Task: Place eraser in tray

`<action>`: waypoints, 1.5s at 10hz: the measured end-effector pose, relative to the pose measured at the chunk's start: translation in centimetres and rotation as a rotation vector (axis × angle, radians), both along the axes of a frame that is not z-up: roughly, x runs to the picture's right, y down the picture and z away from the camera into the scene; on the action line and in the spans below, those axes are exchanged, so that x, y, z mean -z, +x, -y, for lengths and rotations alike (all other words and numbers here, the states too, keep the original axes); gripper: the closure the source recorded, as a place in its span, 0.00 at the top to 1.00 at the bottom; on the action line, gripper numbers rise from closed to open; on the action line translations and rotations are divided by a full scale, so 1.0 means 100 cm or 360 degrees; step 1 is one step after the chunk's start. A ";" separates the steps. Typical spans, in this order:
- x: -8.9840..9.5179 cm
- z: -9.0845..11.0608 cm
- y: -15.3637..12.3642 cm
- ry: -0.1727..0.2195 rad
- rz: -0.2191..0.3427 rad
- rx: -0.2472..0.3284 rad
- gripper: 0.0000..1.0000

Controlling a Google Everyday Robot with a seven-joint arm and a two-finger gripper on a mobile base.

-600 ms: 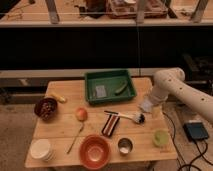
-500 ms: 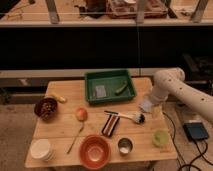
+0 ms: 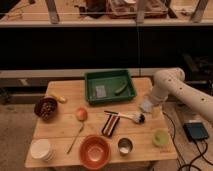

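Brush [image 3: 129,116] between claw [image 3: 147,106] and eraser [image 3: 111,125].

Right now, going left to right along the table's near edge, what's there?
stacked white bowls → orange bowl → metal cup → green cup. The gripper hangs farther back, right of the eraser.

One table [image 3: 57,127] carries one tray [image 3: 111,100], one eraser [image 3: 110,125], one brush [image 3: 126,116], one spoon [image 3: 76,138], one apple [image 3: 81,114], one yellow fruit [image 3: 59,98], one metal cup [image 3: 124,146], one green cup [image 3: 160,137] and several bowls: orange bowl [image 3: 95,151], dark bowl [image 3: 46,108], stacked white bowls [image 3: 41,149]. Two things lie in the tray: a grey square [image 3: 100,91], a green vegetable [image 3: 121,89]. One gripper [image 3: 146,106] hangs over the table's right edge
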State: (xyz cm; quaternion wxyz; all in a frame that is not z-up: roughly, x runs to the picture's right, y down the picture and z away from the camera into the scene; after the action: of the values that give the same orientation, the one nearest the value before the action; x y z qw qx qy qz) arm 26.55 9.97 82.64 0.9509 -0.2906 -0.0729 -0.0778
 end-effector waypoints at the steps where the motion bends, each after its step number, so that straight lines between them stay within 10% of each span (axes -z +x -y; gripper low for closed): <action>1: 0.000 0.000 0.000 0.0000 0.0000 0.0000 0.75; 15: 0.002 -0.005 -0.004 -0.0012 0.0029 0.0051 0.75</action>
State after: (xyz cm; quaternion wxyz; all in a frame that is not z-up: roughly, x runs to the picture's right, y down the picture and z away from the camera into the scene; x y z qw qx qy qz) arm 26.15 10.42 82.44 0.9477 -0.2946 -0.0772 -0.0952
